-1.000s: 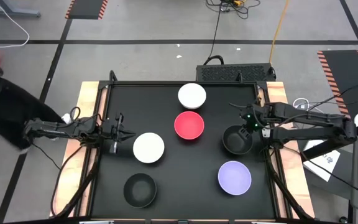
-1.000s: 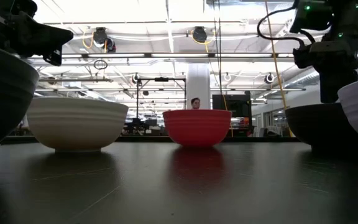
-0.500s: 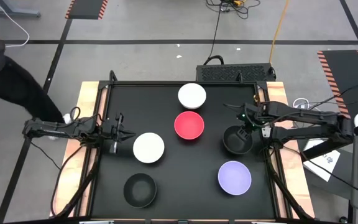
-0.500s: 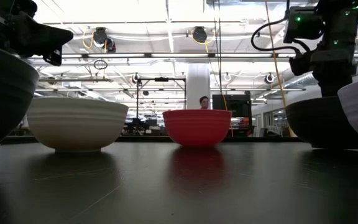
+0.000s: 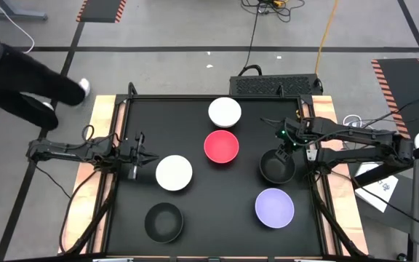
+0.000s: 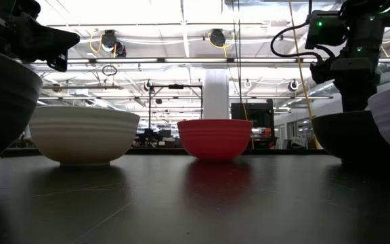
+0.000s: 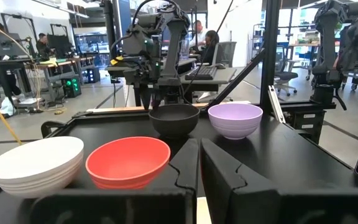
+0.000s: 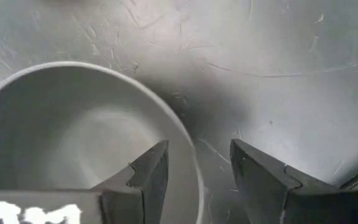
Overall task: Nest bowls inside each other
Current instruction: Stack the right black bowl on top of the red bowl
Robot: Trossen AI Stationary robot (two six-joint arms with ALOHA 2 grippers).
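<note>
Six bowls rest on their bases on the black table: a white one at the far middle, a red one, a second white one, a black one at the near left, a black one at the right and a lavender one. My right gripper points steeply down, open, over the right black bowl's far rim; one finger stands inside the bowl, the other outside. My left gripper waits shut and level at the table's left, next to the second white bowl.
A person walks on the floor beyond the table's far left corner. A black box sits behind the far edge. Bare tabletop lies between the near black bowl and the lavender bowl.
My right gripper has shifted a little toward the table's left and sunk slightly over the right black bowl's rim, staying open. The bowls have not moved. The person beyond the table's left has walked along the floor.
</note>
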